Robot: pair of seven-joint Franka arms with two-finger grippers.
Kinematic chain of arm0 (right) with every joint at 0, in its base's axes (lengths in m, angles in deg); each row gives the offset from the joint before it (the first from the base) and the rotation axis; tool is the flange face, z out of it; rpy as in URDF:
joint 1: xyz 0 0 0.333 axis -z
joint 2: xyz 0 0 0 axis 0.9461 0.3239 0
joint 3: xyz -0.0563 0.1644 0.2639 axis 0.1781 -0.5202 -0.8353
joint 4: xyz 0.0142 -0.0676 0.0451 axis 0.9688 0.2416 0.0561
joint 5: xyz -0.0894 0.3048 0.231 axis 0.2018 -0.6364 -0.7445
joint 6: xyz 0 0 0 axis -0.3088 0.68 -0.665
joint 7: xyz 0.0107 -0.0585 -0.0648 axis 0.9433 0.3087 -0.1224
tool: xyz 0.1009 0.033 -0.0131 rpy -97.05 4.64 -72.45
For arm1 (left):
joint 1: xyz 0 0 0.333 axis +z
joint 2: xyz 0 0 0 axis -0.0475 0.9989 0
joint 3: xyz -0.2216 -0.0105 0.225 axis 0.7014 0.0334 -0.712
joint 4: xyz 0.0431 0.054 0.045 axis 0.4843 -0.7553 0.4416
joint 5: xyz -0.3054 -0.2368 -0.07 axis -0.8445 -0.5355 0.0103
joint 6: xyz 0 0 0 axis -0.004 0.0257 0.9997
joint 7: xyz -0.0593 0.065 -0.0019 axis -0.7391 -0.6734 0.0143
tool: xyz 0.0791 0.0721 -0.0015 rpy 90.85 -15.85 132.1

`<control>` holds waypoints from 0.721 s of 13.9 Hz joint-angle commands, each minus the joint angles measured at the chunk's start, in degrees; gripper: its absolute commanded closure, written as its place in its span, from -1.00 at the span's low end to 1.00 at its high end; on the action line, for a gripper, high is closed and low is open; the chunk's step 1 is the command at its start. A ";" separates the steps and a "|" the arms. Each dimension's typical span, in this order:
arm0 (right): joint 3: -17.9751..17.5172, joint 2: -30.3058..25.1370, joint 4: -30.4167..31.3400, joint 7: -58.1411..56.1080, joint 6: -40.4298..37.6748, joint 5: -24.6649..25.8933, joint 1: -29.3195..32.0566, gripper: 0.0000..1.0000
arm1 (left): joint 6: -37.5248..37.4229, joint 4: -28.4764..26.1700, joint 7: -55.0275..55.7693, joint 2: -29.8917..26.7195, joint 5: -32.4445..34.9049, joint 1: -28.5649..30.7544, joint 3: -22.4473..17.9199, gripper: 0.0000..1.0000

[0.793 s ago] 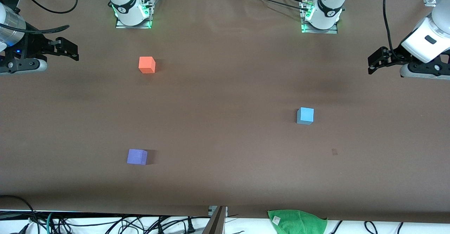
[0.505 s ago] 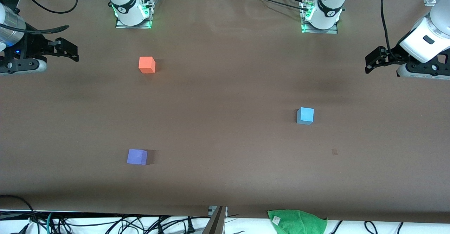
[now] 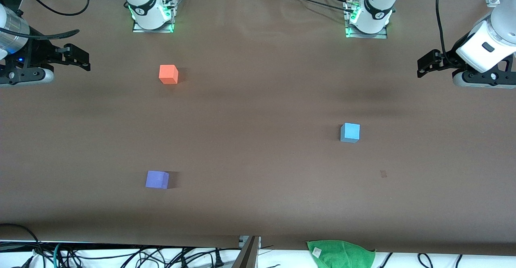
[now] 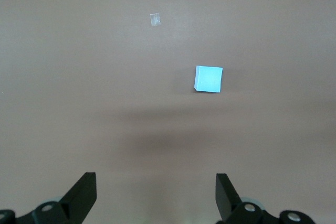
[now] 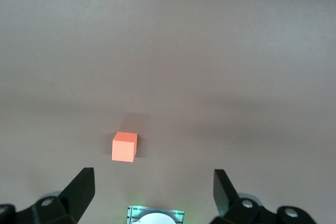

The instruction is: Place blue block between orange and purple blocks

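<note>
Blue block (image 3: 350, 132) unmoved; left gripper (image 3: 427, 63) edged inward, both grippers' fingers wide.

Count on the table (image 3: 258, 106): 3 cubes total, all the same size.
- 1 blue block (image 3: 350, 132)
- 1 orange block (image 3: 168, 74)
- 1 purple block (image 3: 157, 179)

Robot side: 2 arms, 2 bases, 2 grippers. That is 1 left gripper (image 3: 423, 64) and 1 right gripper (image 3: 82, 58), each with 2 fingers, spread wide with nothing between them.

Extras: 1 green cloth (image 3: 342, 254) at the table's edge nearest the front camera, 1 small mark (image 3: 383, 174) on the table surface.
</note>
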 commanded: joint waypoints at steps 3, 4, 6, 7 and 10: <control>0.02 0.56 -1.28 0.76 -0.28 -0.81 0.16 -1.00 | -1.77 0.34 -0.05 -0.12 -0.74 0.21 -0.45 -1.00; 0.02 0.56 -1.28 0.76 -0.28 -0.81 0.24 -1.00 | -1.95 0.42 -0.05 -0.03 -0.74 0.30 -0.45 -1.00; 0.02 0.56 -1.28 0.76 -0.28 -0.89 0.24 -1.00 | -1.95 0.51 0.48 0.41 -0.56 0.21 -0.10 -1.00; 0.02 0.56 -1.28 0.76 -0.28 -0.89 0.24 -1.00 | -2.04 0.69 0.22 0.50 -0.65 0.21 -0.10 -1.00; 0.02 0.56 -1.28 0.76 -0.28 -0.89 0.24 -1.00 | -2.22 0.69 0.13 0.50 -0.65 0.21 -0.10 -1.00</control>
